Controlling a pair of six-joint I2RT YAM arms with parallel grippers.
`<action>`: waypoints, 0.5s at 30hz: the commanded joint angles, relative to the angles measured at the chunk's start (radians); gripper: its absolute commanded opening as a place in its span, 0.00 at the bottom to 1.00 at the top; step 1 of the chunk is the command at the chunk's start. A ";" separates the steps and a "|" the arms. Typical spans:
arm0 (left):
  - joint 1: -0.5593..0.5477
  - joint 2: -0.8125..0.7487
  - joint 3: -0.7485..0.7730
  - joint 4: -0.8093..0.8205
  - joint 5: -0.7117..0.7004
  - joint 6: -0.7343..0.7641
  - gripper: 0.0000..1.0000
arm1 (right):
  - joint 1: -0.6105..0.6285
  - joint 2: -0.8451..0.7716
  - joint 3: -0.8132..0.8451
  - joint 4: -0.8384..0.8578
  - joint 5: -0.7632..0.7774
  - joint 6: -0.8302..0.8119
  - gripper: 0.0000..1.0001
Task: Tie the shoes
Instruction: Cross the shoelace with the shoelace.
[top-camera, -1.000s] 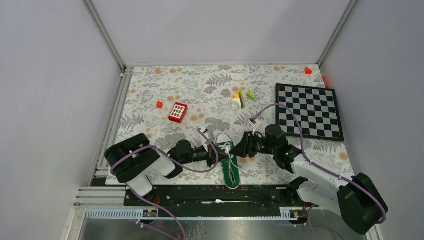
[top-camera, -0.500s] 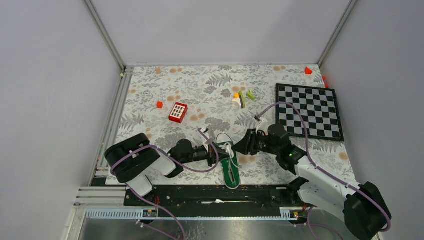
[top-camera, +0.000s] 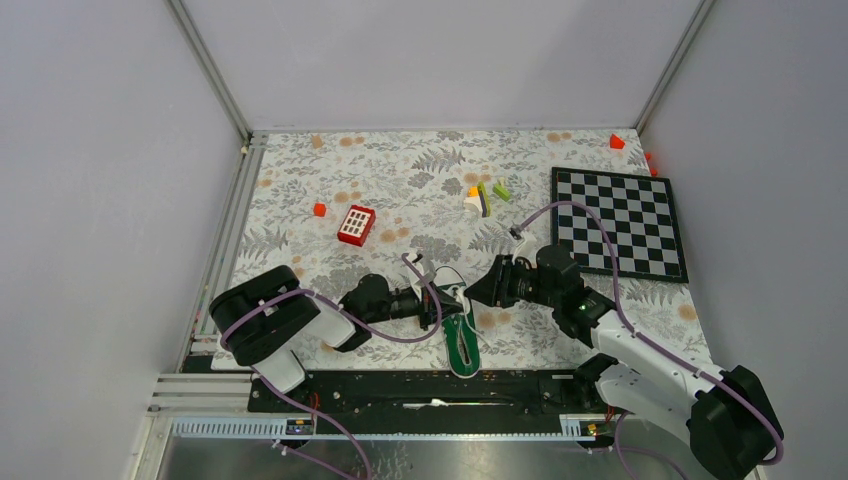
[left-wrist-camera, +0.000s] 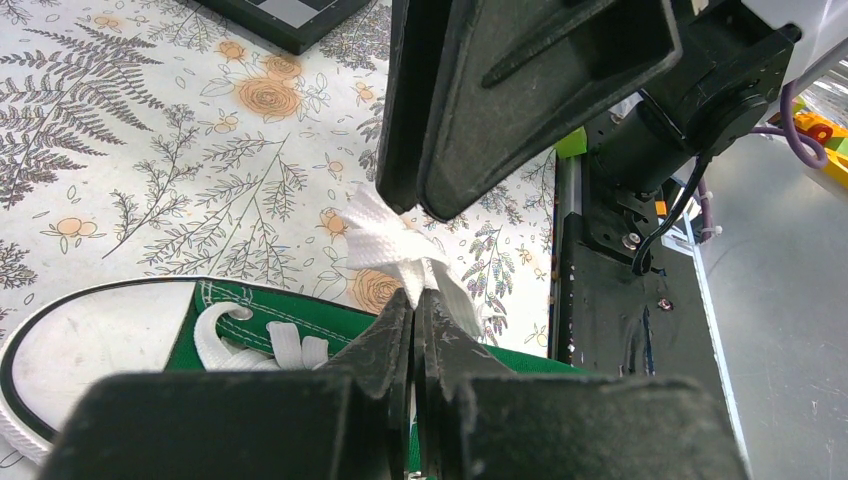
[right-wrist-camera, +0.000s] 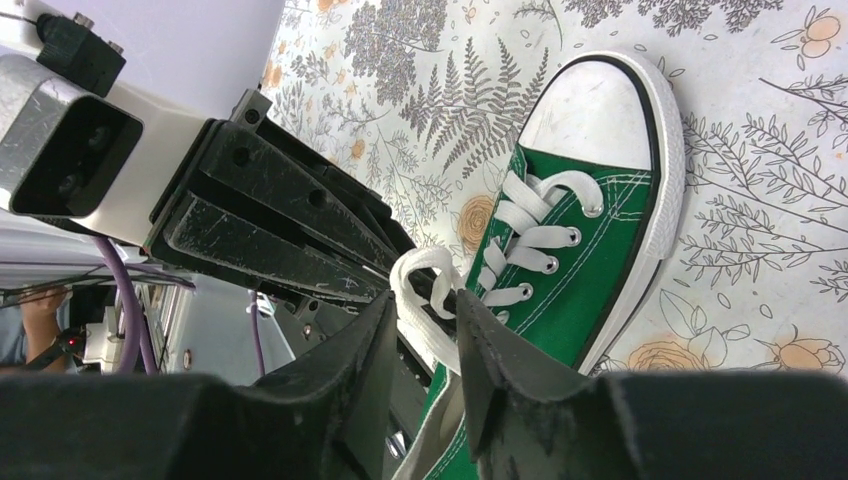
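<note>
Left end effector (left-wrist-camera: 413, 300) on flat woven white lace (left-wrist-camera: 385, 238).

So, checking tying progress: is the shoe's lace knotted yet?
Not knotted: the left pincer, shut, pinches loose lace above the shoe.

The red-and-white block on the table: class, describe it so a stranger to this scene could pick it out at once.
Start from the flower-patterned table and look to its left half, well away from the chessboard on the right. There, up-table from the green sneaker and beside a tiny red cube, lies the red-and-white block. It alone has a red body with a keypad-like grid of white squares on top.
</note>
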 joint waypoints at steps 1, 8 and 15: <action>-0.004 -0.007 0.028 0.063 0.025 0.016 0.00 | 0.002 0.002 0.036 0.004 -0.053 -0.014 0.38; -0.004 -0.012 0.022 0.062 0.025 0.014 0.00 | 0.030 0.051 0.055 0.017 -0.084 -0.022 0.39; -0.005 -0.012 0.021 0.061 0.023 0.012 0.00 | 0.044 0.048 0.048 0.007 -0.068 -0.029 0.26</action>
